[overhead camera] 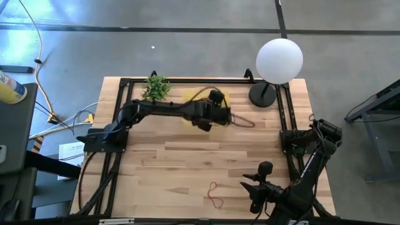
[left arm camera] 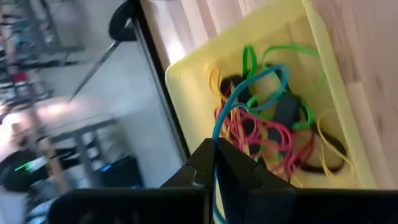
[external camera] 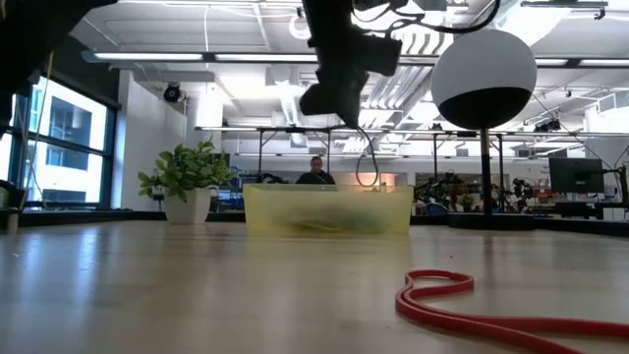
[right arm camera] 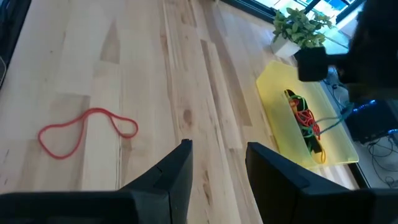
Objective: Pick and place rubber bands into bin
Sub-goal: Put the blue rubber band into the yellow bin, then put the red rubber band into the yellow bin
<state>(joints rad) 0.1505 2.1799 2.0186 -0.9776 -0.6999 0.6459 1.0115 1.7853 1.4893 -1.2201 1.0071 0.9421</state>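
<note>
Landmark: I place everything against the bin (overhead camera: 187, 95), the yellow tray at the far edge of the bench (overhead camera: 187, 156), just beside the plant (overhead camera: 155, 87).
Left end effector (left arm camera: 217, 163): I see it hanging above the bin, its fingers pressed together on a blue rubber band (left arm camera: 249, 87); the band dangles from the fingertips down toward the pile.
Rubber bands in the bin (left arm camera: 273, 134): a tangle of green, red, pink, yellow and black loops on the tray floor.
Red rubber band (overhead camera: 215, 194): lying flat on the bench, well apart from the bin, on the near side; nothing touches it. In the low view it sits close to the camera (external camera: 472, 310).
Right end effector (right arm camera: 217, 165): I read its fingers as parted with nothing between them; it is well apart from the bin, near the red rubber band, over bare wood.
Lamp (overhead camera: 278, 62): white globe on a black base, beside the bin on the side away from the plant.
Room behind: a person (external camera: 315, 172) shows beyond the bin in the low view.
</note>
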